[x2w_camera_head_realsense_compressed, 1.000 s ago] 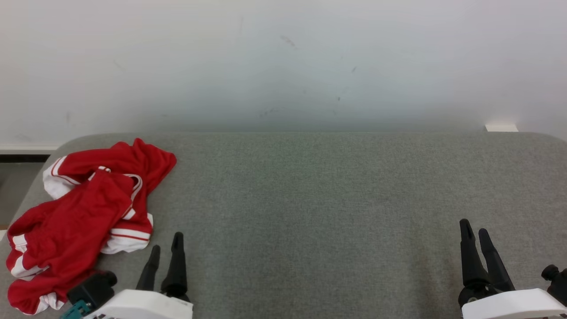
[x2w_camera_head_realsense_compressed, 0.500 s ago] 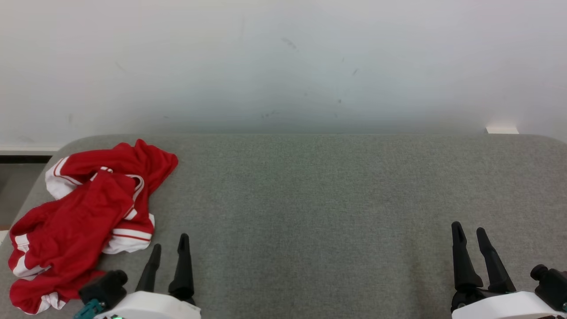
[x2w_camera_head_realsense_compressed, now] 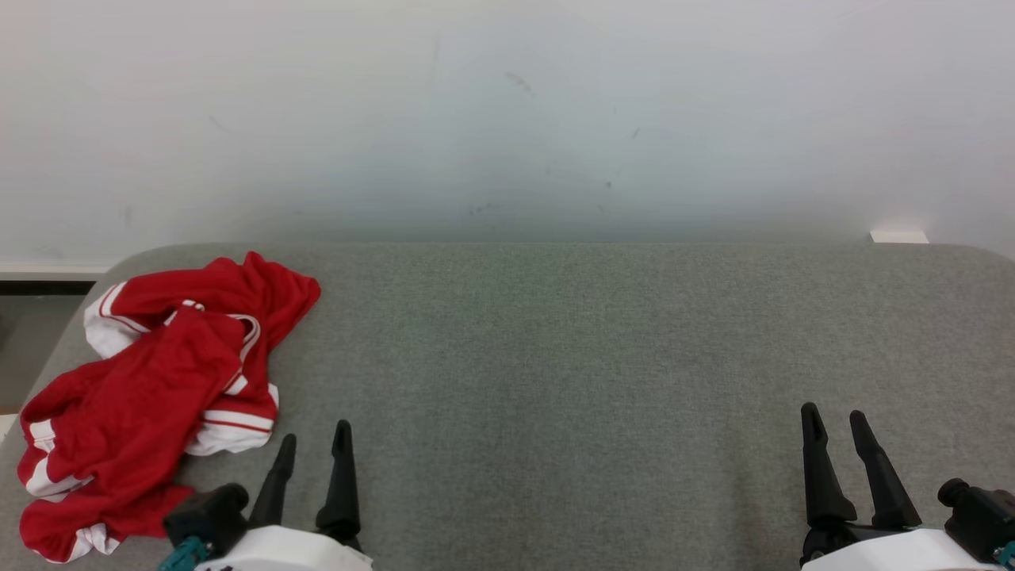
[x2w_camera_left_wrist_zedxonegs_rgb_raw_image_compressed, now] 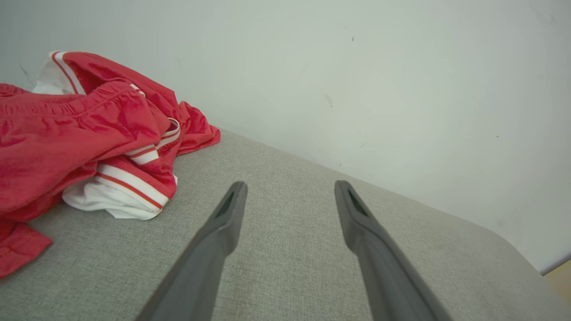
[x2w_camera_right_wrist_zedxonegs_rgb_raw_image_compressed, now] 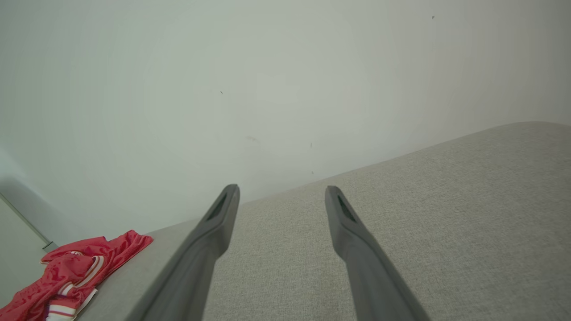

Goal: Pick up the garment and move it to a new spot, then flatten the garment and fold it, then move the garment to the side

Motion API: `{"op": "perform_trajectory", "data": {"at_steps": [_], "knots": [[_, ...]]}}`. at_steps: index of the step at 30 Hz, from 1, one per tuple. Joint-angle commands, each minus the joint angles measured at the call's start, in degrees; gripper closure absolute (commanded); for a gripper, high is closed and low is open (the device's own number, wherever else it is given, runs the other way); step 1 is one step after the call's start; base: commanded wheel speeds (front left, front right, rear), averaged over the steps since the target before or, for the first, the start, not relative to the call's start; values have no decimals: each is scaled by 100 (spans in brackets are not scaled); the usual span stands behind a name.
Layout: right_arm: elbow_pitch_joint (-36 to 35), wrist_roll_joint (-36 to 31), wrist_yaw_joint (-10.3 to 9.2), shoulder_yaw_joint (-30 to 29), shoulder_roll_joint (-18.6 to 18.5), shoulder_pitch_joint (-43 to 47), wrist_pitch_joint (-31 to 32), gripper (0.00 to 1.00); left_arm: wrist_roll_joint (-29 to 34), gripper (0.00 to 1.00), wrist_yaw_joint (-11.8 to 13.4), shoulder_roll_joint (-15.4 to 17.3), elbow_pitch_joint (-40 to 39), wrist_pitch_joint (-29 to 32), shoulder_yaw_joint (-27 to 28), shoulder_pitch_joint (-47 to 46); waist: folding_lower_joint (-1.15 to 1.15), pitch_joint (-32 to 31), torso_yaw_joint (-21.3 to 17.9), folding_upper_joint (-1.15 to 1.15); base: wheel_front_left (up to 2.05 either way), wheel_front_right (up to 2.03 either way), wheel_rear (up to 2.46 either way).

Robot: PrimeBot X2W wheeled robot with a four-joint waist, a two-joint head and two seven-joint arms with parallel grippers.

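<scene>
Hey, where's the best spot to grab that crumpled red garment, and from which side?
Take the white-striped hem of the red garment, the fold nearest the left claw. It juts out of the heap as a thick layered edge, so coming in low from the middle of the table should probably catch it.

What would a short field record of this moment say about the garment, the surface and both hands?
garment: crumpled red garment with white striped trim, bunched at the table's left end, not flattened
surface: grey fabric-covered table against a white wall
left hand: open, empty, beside the garment
right hand: open, empty, at the table's right
stage: pickup not begun
</scene>
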Motion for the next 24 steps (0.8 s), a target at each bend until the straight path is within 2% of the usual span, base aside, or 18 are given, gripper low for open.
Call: {"op": "perform_trajectory", "data": {"at_steps": [1, 9, 24], "knots": [[-4, -118, -8, -12, -33, 11, -50, 0, 163, 0, 21, 37, -53, -52, -13, -29, 0, -1, 1, 0, 0, 0, 0], [-9, -409, -9, 31, -36, 18, -151, 0, 262, 0, 10, 41, -145, -153, -98, -24, 0, -5, 10, 0, 0, 0, 0], [11, -950, -10, 142, -40, -16, -330, 0, 904, 0, 92, 48, -183, -332, -205, 41, 0, -2, -3, 0, 0, 0, 0]]}}
